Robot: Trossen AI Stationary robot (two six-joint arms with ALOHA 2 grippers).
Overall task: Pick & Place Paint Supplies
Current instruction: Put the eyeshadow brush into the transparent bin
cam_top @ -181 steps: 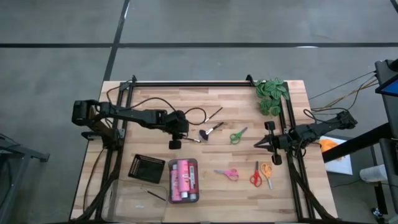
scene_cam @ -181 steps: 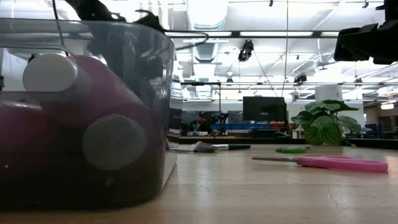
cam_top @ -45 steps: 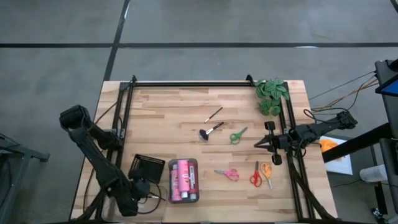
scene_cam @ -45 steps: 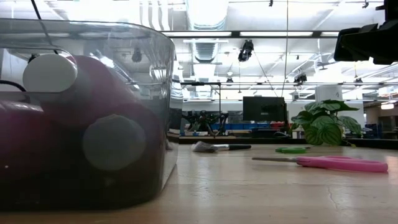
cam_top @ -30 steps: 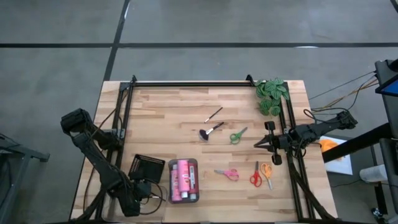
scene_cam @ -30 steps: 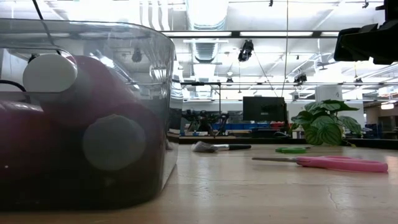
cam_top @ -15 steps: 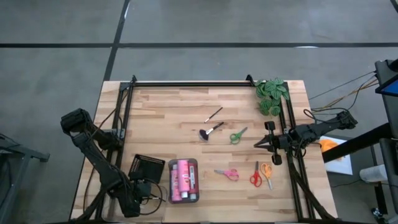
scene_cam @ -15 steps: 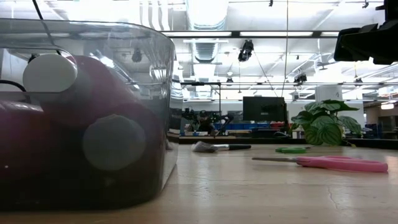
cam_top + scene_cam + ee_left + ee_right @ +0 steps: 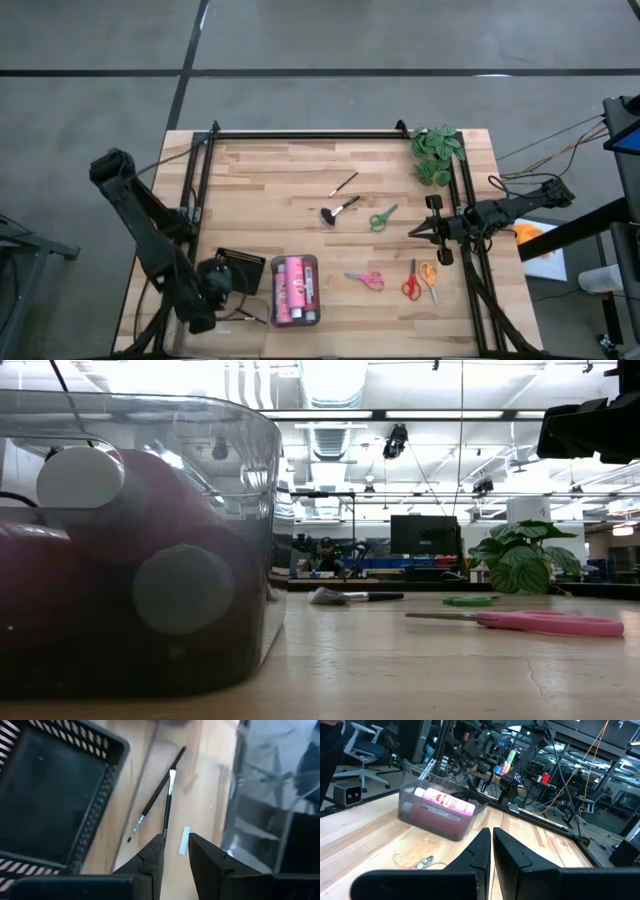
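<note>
While the left gripper (image 9: 222, 283) hangs at the near left of the pale butcher-block table (image 9: 280, 190), its fingers parted a little and holding nothing, two thin dark brushes (image 9: 162, 795) lie crossed in a clear plastic tray below it, beside a black slatted tray (image 9: 50, 795). Another clear tray holds three cylindrical pink paint bottles (image 9: 295, 290). The right gripper (image 9: 424, 231) waits at the right edge, clenched empty.
</note>
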